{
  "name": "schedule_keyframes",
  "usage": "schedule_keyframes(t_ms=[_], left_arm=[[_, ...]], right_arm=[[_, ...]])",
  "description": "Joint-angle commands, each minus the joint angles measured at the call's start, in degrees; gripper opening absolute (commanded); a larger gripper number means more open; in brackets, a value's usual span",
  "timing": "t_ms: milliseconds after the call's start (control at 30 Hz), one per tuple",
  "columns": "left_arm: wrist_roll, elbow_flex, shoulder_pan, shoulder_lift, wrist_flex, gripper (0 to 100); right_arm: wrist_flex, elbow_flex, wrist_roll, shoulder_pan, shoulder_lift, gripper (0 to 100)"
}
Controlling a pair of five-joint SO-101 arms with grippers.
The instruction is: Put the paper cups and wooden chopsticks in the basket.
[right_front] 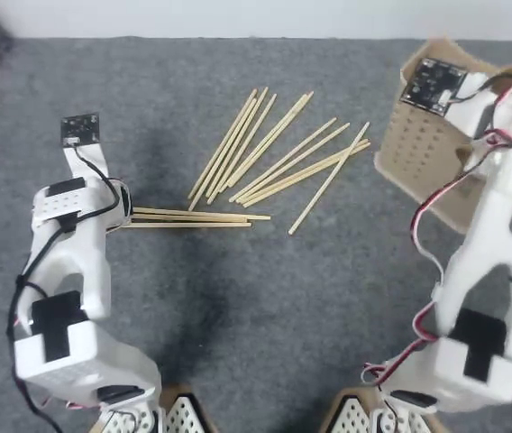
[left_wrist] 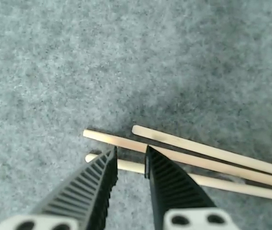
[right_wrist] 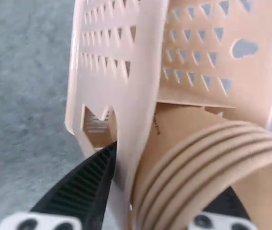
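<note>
The wooden chopsticks [left_wrist: 198, 161] lie loose on the grey carpet [left_wrist: 126, 57], light, stiff, apt to roll and best pinched crosswise, the left gripper [left_wrist: 130, 151] narrowly parted over three ends, while the right gripper [right_wrist: 161, 178] is part open beside crushable paper cups [right_wrist: 208, 158] at the basket [right_wrist: 126, 72].

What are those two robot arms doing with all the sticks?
They are tidying up. The left gripper sits low on the table, a little open, its tips at the ends of three wooden chopsticks. The right gripper is at the basket, with a stack of paper cups beside its wall. The other chopsticks lie loose in the middle.
</note>
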Motion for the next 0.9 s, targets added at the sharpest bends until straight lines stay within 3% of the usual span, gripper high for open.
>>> schedule_keyframes(t_ms=[0, 233, 400, 867], left_arm=[[0.5, -0.1, 0.0, -2.0, -1.0, 10], [0.5, -0.1, 0.0, -2.0, -1.0, 10], [0.5, -0.1, 0.0, -2.0, -1.0, 10], [0.5, -0.2, 0.0, -2.0, -1.0, 10]], right_arm=[[0.1, 0.9, -0.8, 1.1, 1.3, 19.1], [-0.7, 0.7, -2.0, 0.7, 3.5, 19.9], [1.1, 0.0, -9.6, 0.8, 1.8, 34.6], [0.8, 2.7, -5.5, -2.2, -17.0, 34.7]])
